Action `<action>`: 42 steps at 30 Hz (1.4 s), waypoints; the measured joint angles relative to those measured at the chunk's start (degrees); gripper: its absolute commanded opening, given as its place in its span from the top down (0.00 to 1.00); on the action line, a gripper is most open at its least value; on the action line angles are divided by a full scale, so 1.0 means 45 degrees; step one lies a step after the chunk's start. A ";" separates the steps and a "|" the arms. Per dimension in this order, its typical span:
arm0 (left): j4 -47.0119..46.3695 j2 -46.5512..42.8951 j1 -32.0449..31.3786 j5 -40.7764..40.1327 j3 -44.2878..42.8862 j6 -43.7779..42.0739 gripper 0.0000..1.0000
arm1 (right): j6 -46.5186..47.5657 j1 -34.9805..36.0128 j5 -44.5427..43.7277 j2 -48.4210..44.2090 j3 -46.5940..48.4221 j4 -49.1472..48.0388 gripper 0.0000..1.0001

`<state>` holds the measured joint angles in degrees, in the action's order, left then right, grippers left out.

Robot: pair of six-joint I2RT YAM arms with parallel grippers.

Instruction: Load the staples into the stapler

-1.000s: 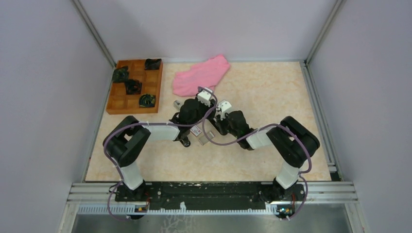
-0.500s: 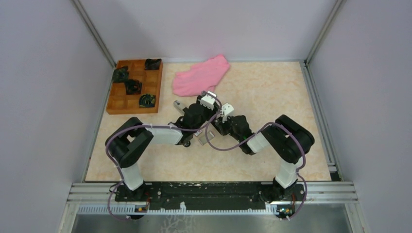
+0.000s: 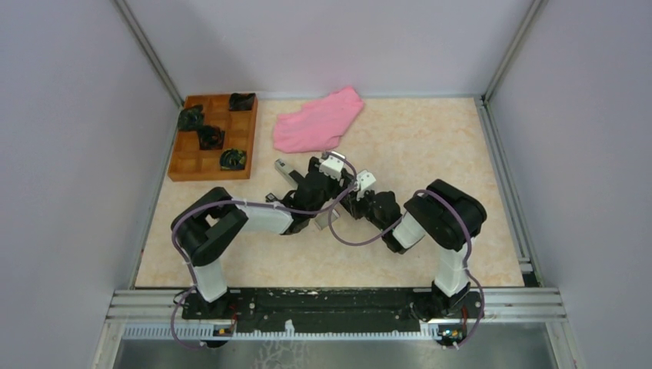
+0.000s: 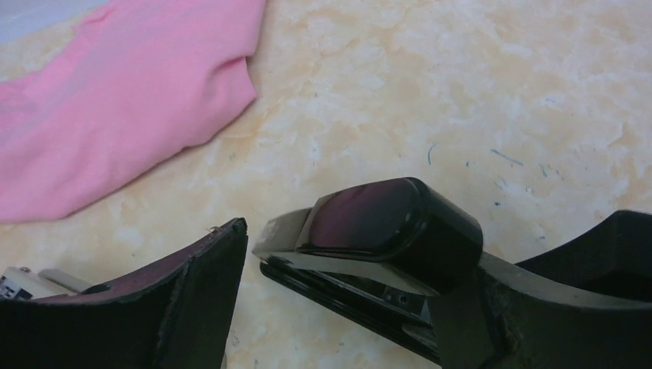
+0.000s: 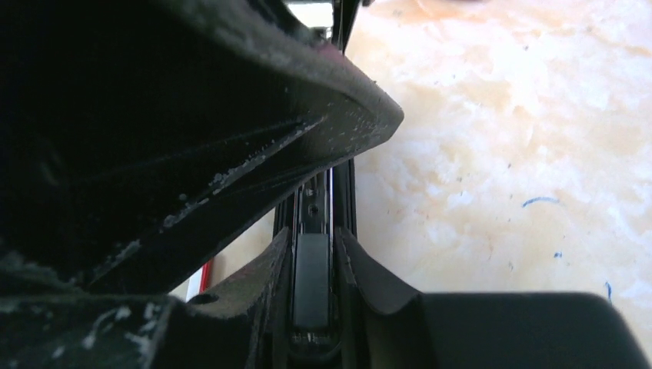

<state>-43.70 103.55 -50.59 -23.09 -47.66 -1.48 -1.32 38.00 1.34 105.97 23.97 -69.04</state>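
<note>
Two grippers meet the glossy black stapler (image 4: pixel 384 223) on the beige marbled tabletop (image 4: pixel 477 84): left gripper (image 4: pixel 357 265) spread around it, right gripper (image 5: pixel 310 250) pinching its rail; we see its long body nosing toward the pink cloth (image 4: pixel 115 100).

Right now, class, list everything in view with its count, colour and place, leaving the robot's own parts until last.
table: one, beige marbled, under everything
tray: one, brown wooden, far left
dark pieces: four, black, in tray compartments
cloth: one, pink, far middle
stapler: one, black and silver, centre, between the claws
left arm, right arm: two, black and white, based at near edge
left claw: one, black, open around stapler
right claw: one, black, shut on stapler
</note>
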 measured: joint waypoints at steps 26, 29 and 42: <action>0.2312 -0.1350 -0.0476 0.1443 0.0996 0.3366 0.00 | -0.0457 -0.0005 -0.0316 -0.1103 -0.1671 -0.0155 0.44; 0.2511 -0.1996 -0.0539 0.1749 0.1151 0.3997 0.00 | -0.0656 0.0000 -0.0238 -0.1982 -0.1875 0.0578 0.41; 0.5513 -0.5780 0.0869 0.2812 0.1841 0.6805 0.00 | -0.0699 -0.0010 0.0165 -0.6300 0.0141 0.7650 0.37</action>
<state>-18.90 77.54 -46.68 -10.44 -39.38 29.15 -4.47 37.95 2.09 77.62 24.60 -34.61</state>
